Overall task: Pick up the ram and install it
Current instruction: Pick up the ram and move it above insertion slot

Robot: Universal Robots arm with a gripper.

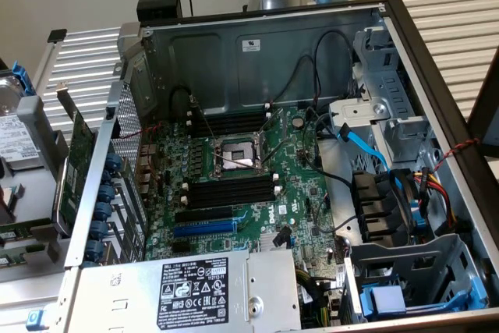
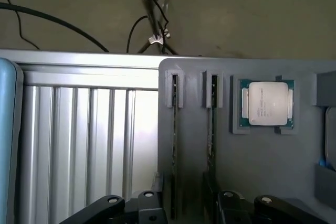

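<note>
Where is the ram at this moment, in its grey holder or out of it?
In. Two ram sticks stand on edge in the grey holder's grooves, beside the seated processor; the motherboard's memory slots look empty.

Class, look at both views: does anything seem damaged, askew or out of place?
Nothing looks damaged or spilled. The memory slots in the case are empty, and the processor sits in a grey tray, beside the ram.
</note>
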